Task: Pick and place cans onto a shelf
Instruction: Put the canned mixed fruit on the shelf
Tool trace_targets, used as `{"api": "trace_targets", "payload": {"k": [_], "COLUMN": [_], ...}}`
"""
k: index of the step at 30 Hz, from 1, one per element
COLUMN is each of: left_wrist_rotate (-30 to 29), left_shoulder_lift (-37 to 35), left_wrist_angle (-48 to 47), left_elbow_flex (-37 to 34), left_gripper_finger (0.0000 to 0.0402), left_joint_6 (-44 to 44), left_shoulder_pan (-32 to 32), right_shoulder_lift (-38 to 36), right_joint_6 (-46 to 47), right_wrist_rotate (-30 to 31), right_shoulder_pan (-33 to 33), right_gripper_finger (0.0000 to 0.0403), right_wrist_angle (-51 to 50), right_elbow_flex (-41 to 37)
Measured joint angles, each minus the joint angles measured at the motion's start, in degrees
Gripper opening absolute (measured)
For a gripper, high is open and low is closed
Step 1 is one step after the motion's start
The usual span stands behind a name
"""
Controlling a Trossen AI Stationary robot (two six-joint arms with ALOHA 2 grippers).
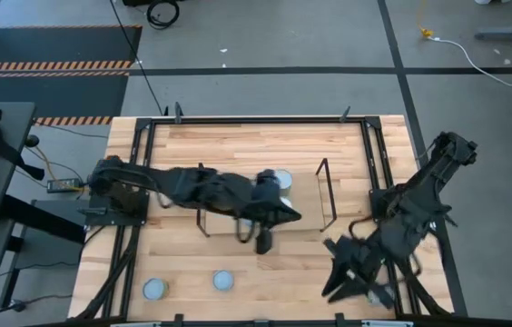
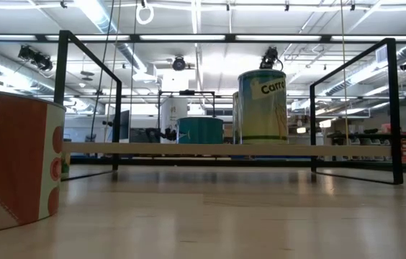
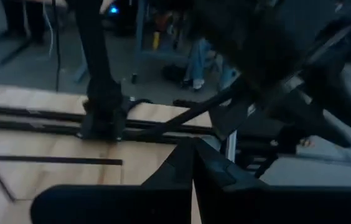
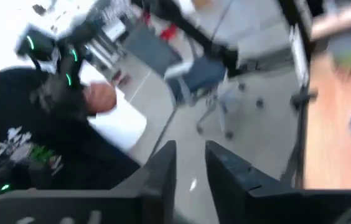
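Your left pincer [image 1: 263,238] reaches over the shelf [image 1: 327,195], its dark fingers pressed together, grasping nothing visible. Below it, three silvery-topped cans stand on the shelf's light wood base, between thin dark wire end frames. Two more round cans [image 1: 155,289] [image 1: 223,280] rest on the pale wooden counter [image 1: 265,141], well apart from that pincer, toward the front edge. Your right pincer [image 1: 340,272] hovers off to the shelf's side, fingers slightly parted, empty. Five cans show from above.

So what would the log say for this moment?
left gripper: over shelf, shut | right gripper: table edge, idle | cans: three on shelf, two loose
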Motion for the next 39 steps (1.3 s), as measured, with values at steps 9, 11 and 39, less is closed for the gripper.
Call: {"api": "trace_targets", "payload": {"k": [9, 11, 39], "left_wrist_rotate": [-4.09, -5.15, -14.41], "left_shoulder_lift": [-6.7, -7.46, -8.03], "left_wrist_angle": [-4.92, -6.14, -17.39], "left_elbow_flex": [-0.04, -0.02, -0.02], "left_gripper_finger": [0.0007, 0.0007, 0.0007], "left_joint_6": [7.34, 7.95, 2.39], "left_shoulder_pan": [-1.43, -1.41, -1.34], "right_shoulder_lift": [5.99, 7.18, 24.66], "right_joint_6": [18.73, 23.05, 27.28], "right_wrist_rotate": [-1.29, -1.84, -10.0], "right_shoulder_pan": [6.71, 7.87, 21.43], "right_gripper_finger": [0.0192, 0.0212, 0.0328], "right_wrist_angle": [-10.95, -14.59, -57.13], "right_elbow_flex": [-0.01, -0.01, 9.92]}}
